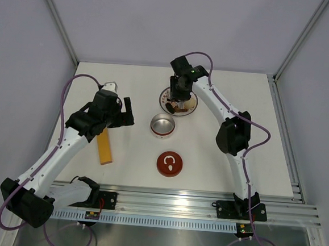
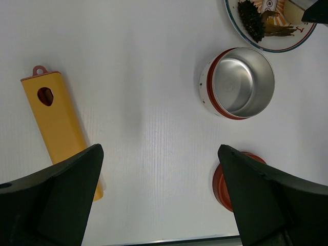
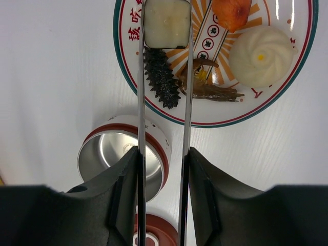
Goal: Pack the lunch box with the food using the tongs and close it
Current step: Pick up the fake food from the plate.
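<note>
Packing is hardly begun: lunch box empty, lid off. My right end effector pinches tongs around a beige cube; left end effector is spread.

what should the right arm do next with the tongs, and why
Probably lift the beige cube straight up off the plate: the tongs held in the right tool have an arm against each side of it, and the tin nearby is empty.
</note>
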